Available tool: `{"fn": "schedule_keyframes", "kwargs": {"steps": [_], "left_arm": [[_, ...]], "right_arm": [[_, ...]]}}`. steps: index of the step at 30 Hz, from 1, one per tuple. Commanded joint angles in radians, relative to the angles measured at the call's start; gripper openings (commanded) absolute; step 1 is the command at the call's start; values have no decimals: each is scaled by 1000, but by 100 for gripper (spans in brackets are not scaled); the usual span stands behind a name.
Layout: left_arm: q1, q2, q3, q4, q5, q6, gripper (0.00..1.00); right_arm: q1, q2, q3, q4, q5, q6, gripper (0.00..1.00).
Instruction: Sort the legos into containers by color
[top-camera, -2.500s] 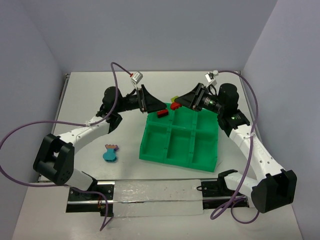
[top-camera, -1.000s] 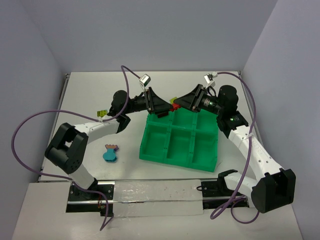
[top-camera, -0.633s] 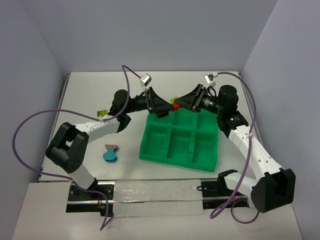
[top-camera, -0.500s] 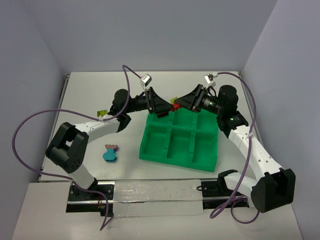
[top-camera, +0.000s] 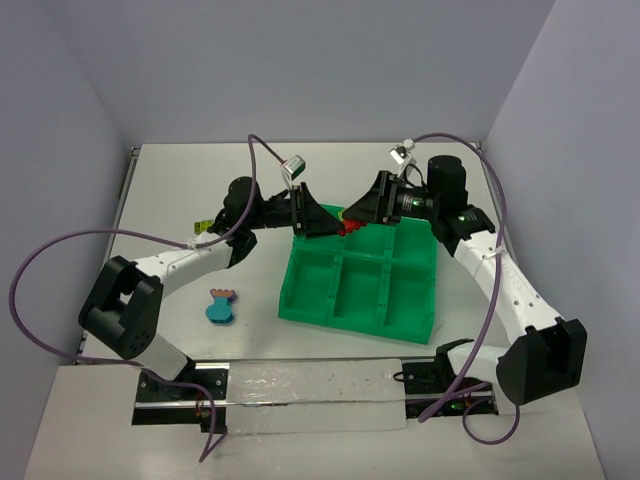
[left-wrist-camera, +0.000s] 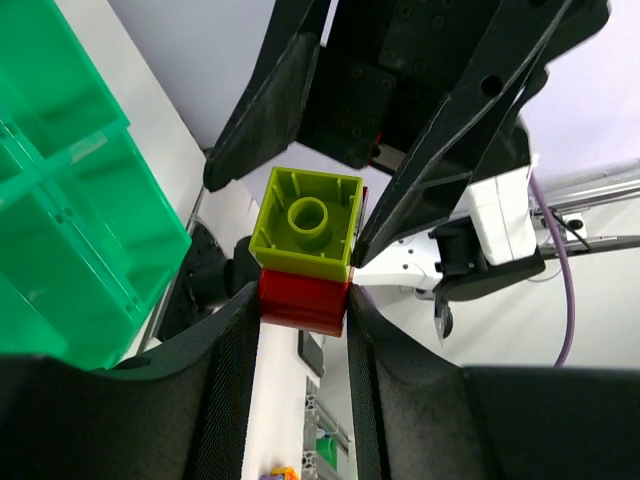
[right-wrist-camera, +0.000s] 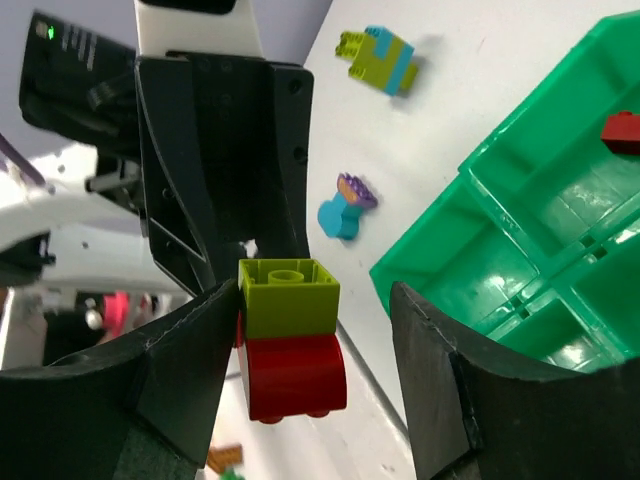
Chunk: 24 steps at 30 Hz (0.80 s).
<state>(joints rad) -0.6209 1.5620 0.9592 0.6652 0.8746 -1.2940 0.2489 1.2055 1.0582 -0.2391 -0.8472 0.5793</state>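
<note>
**Lego stack (left-wrist-camera: 303, 255) held at far edge of tray (top-camera: 350, 320)**

Red brick (left-wrist-camera: 300, 303), capped by a yellow-green brick (right-wrist-camera: 288, 297), is clamped between left fingers (left-wrist-camera: 232, 365). Right fingers (right-wrist-camera: 185, 355) are set apart either side of the stack. Second red brick (right-wrist-camera: 622, 130) is seen in a compartment (right-wrist-camera: 580, 195).

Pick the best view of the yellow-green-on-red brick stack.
Right wrist: the stack shows side-on, both bricks whole, between that arm's parted jaws. Left wrist sees it end-on, the red brick pinched in the left jaws. Top external shows only a red and yellow-green speck between the arms.
</note>
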Motion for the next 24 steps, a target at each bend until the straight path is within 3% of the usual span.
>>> {"fn": "schedule_keyframes", "kwargs": {"steps": [1,5,12,21,24], "left_arm": [[-7,-55,37,-73,44,103,0],[-5,-56,58,-125,77,156,0],[-5,-78,96,-357,59,330,0],[-5,-74,121,-385,46,363,0],[-5,-73,122,-390,47,369,0]], "right_arm": [[4,44,98,-219,-76,-222,71],[4,46,104,-214,-101,-225,72],[6,87,141,-229,-202,-248,69],[31,99,138,-218,-245,-245,65],[32,104,134,-198,-259,-231,59]]}}
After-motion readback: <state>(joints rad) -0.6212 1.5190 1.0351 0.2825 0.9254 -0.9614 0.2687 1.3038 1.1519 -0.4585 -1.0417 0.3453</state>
